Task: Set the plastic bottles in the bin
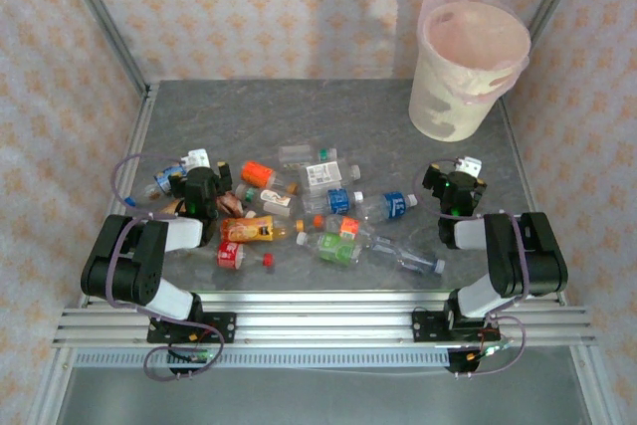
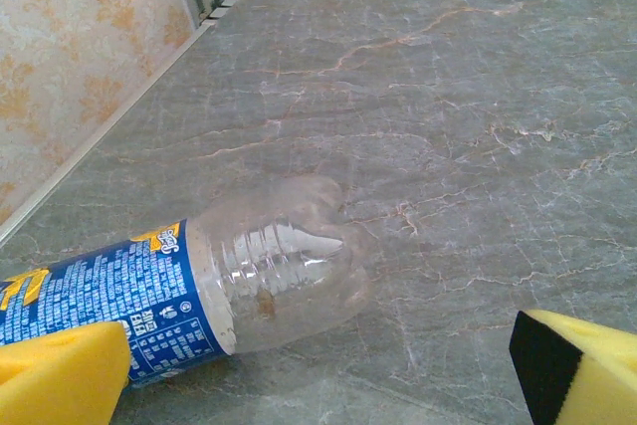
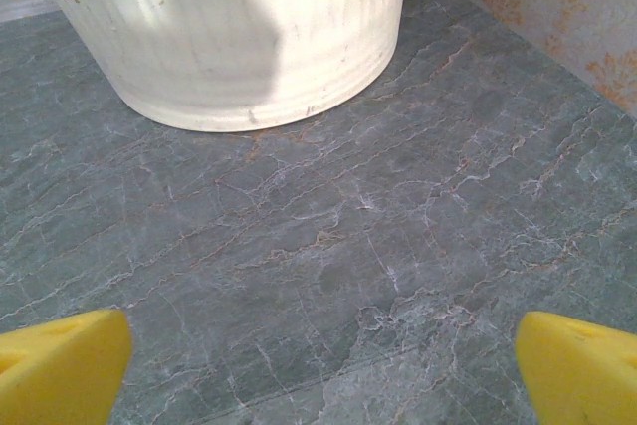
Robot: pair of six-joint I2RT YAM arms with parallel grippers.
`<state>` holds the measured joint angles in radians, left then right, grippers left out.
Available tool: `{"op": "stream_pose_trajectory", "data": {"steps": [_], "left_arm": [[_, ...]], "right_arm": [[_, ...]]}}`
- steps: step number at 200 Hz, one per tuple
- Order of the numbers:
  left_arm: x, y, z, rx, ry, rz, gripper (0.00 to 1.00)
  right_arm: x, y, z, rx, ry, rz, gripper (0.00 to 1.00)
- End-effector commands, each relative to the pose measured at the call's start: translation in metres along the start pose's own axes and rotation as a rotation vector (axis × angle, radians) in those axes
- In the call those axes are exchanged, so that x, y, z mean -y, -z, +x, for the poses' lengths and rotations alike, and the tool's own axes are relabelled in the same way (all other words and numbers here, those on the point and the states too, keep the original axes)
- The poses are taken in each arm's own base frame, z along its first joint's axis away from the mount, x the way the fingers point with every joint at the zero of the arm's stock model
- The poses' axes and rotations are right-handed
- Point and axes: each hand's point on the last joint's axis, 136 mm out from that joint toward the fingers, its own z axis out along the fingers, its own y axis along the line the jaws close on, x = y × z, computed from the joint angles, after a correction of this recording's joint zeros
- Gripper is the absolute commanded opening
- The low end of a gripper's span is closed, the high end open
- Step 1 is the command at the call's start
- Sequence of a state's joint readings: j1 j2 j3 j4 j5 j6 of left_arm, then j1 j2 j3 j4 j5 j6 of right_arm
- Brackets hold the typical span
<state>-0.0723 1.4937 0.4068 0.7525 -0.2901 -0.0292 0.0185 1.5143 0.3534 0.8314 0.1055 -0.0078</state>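
one blue-label bottle (image 2: 149,296), neck off-frame

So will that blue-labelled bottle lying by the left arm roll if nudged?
Probably: the blue-labelled bottle lies on its side on the smooth table. It looks empty, so likely light. Its thin-looking clear wall may dent when squeezed.

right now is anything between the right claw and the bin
Nothing visible does. The open right claw faces the bin across bare grey table, and the bottles lie in a heap off to its left.
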Motion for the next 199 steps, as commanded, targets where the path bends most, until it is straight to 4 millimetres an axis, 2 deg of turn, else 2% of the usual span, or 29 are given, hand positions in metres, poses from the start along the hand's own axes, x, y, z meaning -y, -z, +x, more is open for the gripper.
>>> {"op": "stream_pose_trajectory", "data": {"steps": [1,63,88,124,150,178,199], "left_arm": [[-0.004,0.001,-0.006,0.027,0.028,-0.024,1.0],[-0.003,0.003,-0.01,0.024,0.029,-0.015,1.0],[-0.004,0.007,-0.016,0.033,0.026,-0.012,1.0],[-0.018,0.024,-0.041,0.047,0.052,-0.059,1.0],[-0.022,0.036,-0.066,0.071,0.063,-0.06,1.0],[-0.023,0.05,-0.093,0.1,0.094,-0.037,1.0],[-0.023,0.057,-0.103,0.098,0.123,-0.018,1.0]], "right_arm": [[0.002,-0.002,-0.014,0.04,-0.03,0.015,0.99],[0.002,-0.001,-0.016,0.045,-0.035,0.02,0.99],[0.003,0.007,-0.028,0.045,-0.033,0.023,0.99],[0.009,0.026,-0.05,-0.012,-0.099,0.067,0.99],[0.016,0.039,-0.072,-0.069,-0.223,0.137,0.99],[0.015,0.061,-0.131,-0.056,-0.334,0.172,0.99],[0.011,0.071,-0.168,-0.05,-0.395,0.18,0.99]]}}
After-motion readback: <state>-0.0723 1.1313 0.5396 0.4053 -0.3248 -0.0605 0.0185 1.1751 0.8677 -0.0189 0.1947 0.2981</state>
